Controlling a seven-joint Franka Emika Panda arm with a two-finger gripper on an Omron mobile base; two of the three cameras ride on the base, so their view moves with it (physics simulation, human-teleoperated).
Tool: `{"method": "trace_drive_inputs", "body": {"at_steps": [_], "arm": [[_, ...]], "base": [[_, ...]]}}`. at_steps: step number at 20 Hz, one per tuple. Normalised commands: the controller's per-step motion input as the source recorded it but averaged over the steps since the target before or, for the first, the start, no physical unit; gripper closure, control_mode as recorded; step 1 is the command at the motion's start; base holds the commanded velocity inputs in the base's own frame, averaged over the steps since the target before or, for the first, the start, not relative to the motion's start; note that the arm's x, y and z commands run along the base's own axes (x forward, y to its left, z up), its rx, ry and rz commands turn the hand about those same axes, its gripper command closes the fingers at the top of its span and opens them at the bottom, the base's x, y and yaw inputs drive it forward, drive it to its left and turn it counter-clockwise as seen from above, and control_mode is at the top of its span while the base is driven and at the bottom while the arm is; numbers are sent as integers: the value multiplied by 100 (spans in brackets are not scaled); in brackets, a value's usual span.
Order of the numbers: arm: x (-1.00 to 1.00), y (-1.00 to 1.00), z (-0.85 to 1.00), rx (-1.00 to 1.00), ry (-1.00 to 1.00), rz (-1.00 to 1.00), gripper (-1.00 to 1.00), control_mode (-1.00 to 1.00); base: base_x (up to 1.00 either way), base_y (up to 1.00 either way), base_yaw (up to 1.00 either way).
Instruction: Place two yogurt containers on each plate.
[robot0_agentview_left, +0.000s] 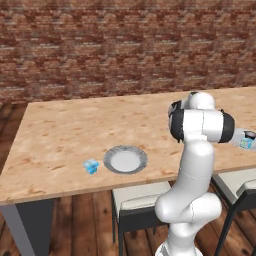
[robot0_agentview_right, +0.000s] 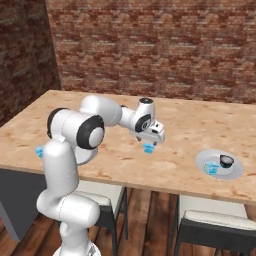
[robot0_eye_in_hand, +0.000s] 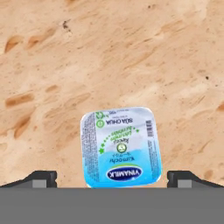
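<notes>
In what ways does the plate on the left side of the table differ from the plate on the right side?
The left plate holds nothing, while the right plate carries one yogurt tub and a small dark bowl-like thing. A second yogurt tub stands on the table beside the left plate, apart from its rim; none stands beside the right plate. Both are round, shallow, grey-rimmed and near the table's front edge.

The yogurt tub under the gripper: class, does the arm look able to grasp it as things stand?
Probably yes. The gripper hangs open right above the yogurt tub, whose lid lies between the two fingertips, with bare table around it.
</notes>
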Motion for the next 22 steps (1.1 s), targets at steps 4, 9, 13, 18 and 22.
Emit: {"method": "trace_drive_inputs", "body": {"at_steps": [4, 9, 13, 18, 22], "arm": [[-14, -1, -1, 0, -2, -2, -100, -100], [4, 0, -10, -9, -8, 0, -100, -100], [2, -1, -1, -8, -12, 0, -100, -100], [0, 0, -2, -2, -3, 0, -100, -100], [0, 0, -6, 0, 0, 0, -100, -100]], "base": [[0, 0, 0], [0, 0, 0], [0, 0, 0], [0, 0, 0], [0, 0, 0]]}}
